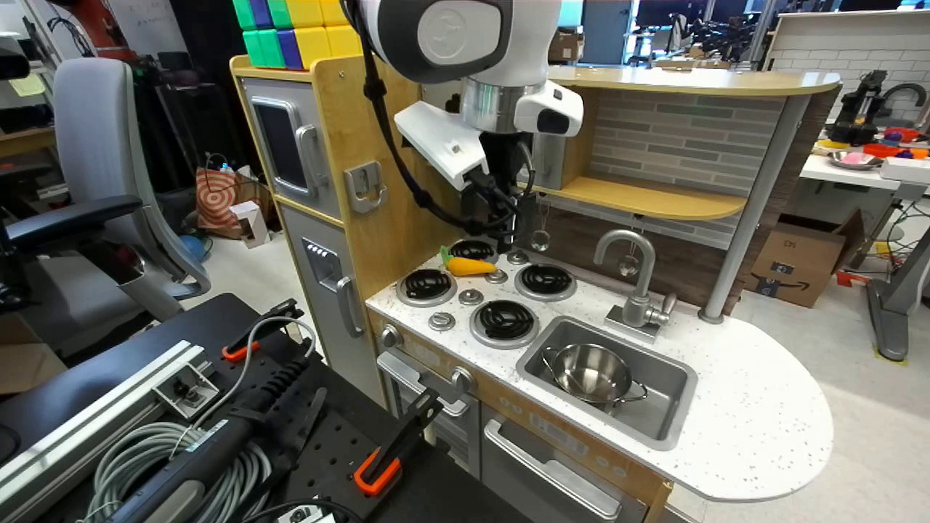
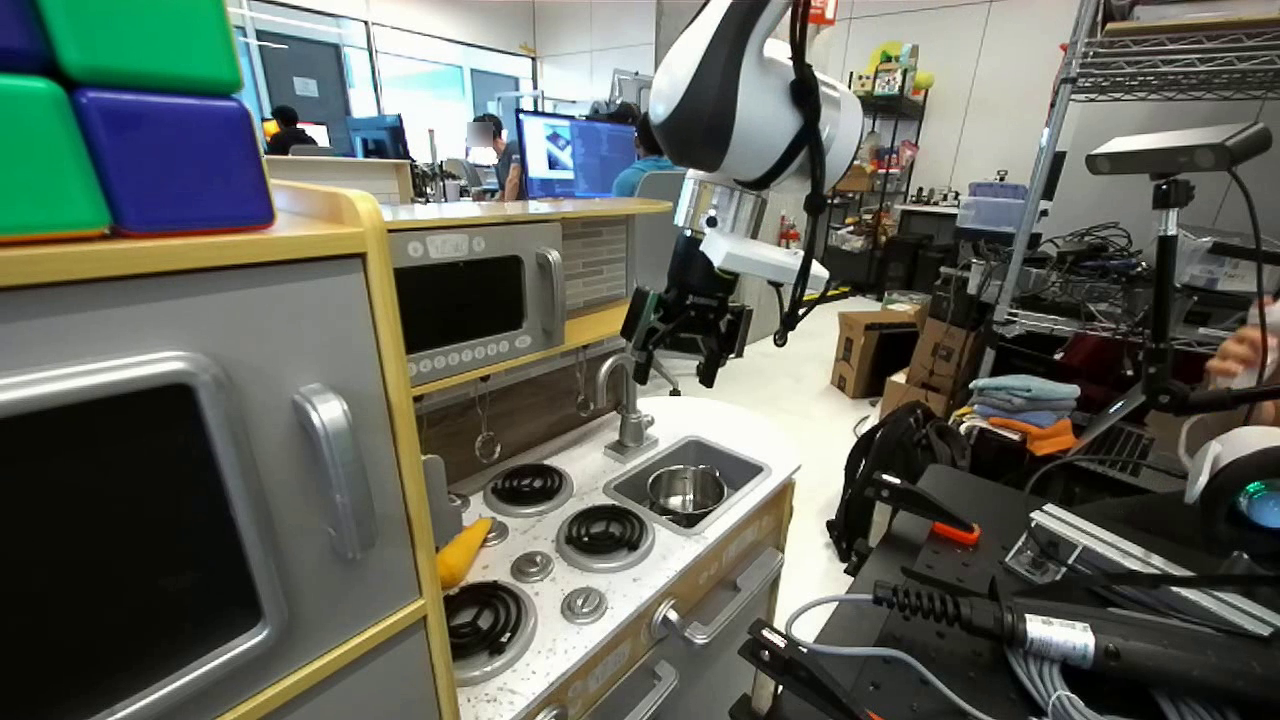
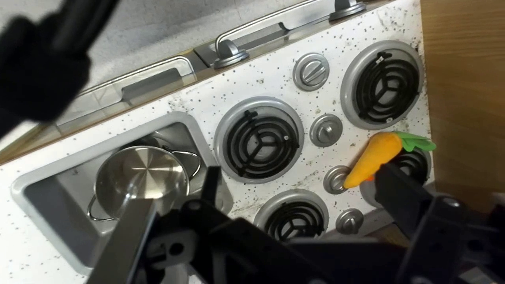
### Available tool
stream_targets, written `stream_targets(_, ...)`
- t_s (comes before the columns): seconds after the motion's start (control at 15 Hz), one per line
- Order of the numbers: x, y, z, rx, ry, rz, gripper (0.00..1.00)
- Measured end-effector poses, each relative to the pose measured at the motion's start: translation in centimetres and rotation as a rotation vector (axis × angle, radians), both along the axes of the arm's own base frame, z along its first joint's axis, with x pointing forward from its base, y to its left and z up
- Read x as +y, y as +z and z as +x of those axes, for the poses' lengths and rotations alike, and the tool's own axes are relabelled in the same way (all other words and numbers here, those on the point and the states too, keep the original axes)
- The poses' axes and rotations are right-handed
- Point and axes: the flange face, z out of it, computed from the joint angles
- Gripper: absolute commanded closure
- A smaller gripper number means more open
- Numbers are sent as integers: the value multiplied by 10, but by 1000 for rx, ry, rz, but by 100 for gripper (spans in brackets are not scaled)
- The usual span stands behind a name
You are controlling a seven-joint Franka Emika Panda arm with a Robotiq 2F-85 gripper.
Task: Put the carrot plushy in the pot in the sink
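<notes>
The gripper [image 2: 675,376] is hanging high with its fingers spread wide, while the carrot plushy [image 3: 375,156] is lying at the edge of a burner [image 3: 416,161], under it, rightward in the wrist view, its slanting long axis pointing tip-first toward the fingers' gap.

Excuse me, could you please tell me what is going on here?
A robot arm is at a toy kitchen, with the carrot plushy to go into the pot. Its gripper hangs open above the countertop, holding nothing. The carrot plushy lies on the stovetop, its tip at a knob, and the pot sits empty in the sink.
</notes>
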Motion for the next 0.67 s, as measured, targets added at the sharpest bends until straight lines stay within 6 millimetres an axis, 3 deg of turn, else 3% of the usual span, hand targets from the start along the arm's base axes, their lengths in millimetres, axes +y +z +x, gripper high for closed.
stream_targets(0.33, -15, 23, 9, 36, 0, 50, 0)
stream_targets(0.67, -10, 4, 8, 35, -42, 34, 0)
